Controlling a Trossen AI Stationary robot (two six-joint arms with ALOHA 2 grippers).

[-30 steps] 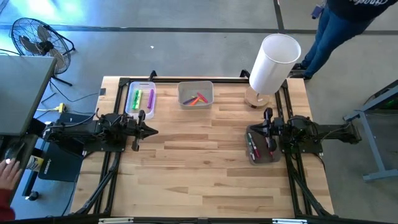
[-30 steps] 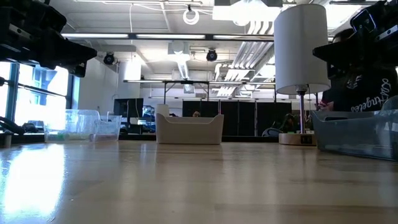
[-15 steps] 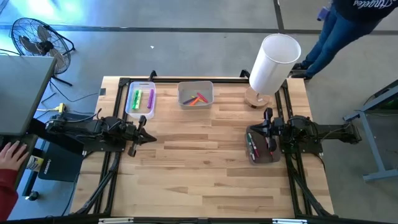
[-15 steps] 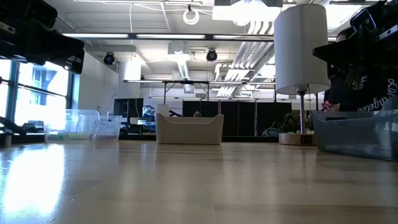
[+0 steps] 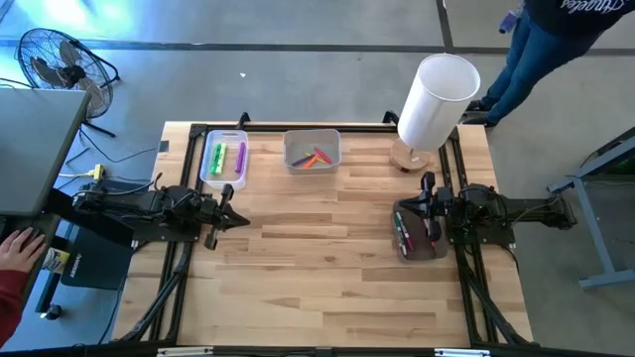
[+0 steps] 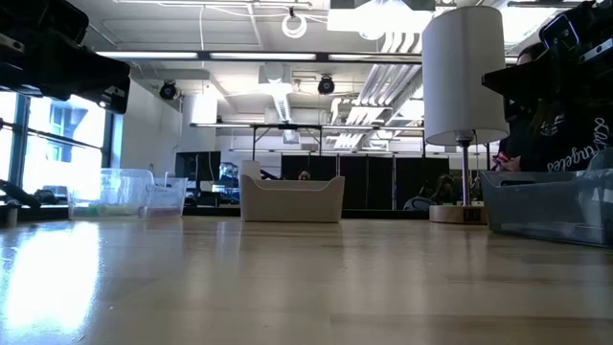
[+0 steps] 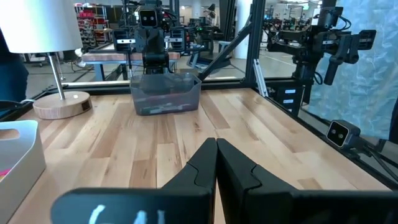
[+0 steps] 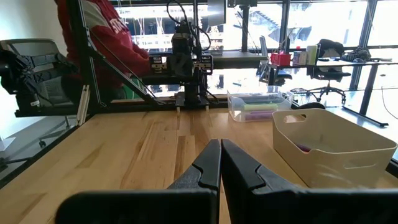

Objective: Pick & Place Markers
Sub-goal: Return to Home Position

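Note:
Markers lie in three bins. Green and purple ones are in the clear bin (image 5: 223, 157), orange and red ones in the white bin (image 5: 314, 156), and red and green ones in the grey bin (image 5: 409, 233). My left gripper (image 5: 241, 220) hangs shut over bare wood at the table's left, below the clear bin in the high view; its wrist view shows the closed fingers (image 7: 216, 147). My right gripper (image 5: 422, 211) hovers shut above the grey bin at the table's right, with its fingers (image 8: 221, 147) closed. Neither holds a marker.
A white-shaded lamp (image 5: 435, 99) on a round wooden base stands at the far right corner. A black frame (image 5: 298, 127) runs along the table's edges. One person stands beyond the far right corner (image 5: 541, 45). Another person's hand (image 5: 20, 248) is off the left side.
My left gripper has drawn back a little toward the table's left and near edges, staying shut, and has then held still. The hand off the left side has moved in toward the arm's base.

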